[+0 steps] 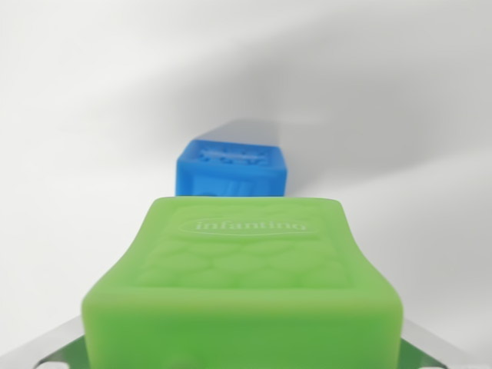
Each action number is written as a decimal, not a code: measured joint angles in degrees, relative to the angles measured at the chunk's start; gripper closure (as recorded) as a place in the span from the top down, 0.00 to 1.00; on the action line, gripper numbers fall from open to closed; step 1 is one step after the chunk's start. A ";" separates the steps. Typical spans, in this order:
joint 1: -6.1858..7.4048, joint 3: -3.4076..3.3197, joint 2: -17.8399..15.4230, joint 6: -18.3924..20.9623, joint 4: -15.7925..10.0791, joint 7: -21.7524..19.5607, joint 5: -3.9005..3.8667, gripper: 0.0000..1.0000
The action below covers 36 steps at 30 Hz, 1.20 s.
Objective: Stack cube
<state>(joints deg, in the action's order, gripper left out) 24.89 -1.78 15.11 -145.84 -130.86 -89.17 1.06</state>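
A green soft cube (244,269) with an embossed oval logo on its top face fills the lower middle of the wrist view, very close to the camera. Grey metal parts of my gripper (242,350) show at both bottom corners, pressed against the cube's sides, so it is shut on the green cube. Beyond it, a blue cube (231,171) of the same kind rests on the white surface, just above the green cube's far edge in the picture. The green cube hides the lower part of the blue one. The fingertips themselves are hidden.
A plain white surface (92,115) surrounds both cubes. A soft grey shadow (369,100) runs across the upper right behind the blue cube.
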 joint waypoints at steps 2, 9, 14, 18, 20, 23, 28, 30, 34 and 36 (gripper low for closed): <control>0.42 0.00 0.14 0.00 0.16 -0.74 0.00 0.00; 1.39 0.01 1.04 -0.73 0.44 -2.15 0.00 0.00; 1.38 -0.03 3.47 -2.77 0.50 -2.16 0.00 0.00; 1.38 -0.02 5.04 -4.18 0.56 -2.16 0.03 0.00; 1.38 -0.02 5.45 -4.66 0.60 -2.16 0.05 0.00; 1.38 -0.02 6.35 -5.52 0.71 -2.16 0.09 0.00; 1.38 -0.02 7.77 -6.67 0.91 -2.16 0.14 0.00; 1.38 -0.01 8.25 -7.13 0.96 -2.15 0.16 0.00; 1.38 0.01 8.90 -7.66 1.06 -2.15 0.18 0.00; 1.38 0.02 9.14 -7.89 1.09 -2.15 0.19 0.00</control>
<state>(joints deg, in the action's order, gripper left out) 26.26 -1.76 24.25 -153.73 -129.77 -91.32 1.25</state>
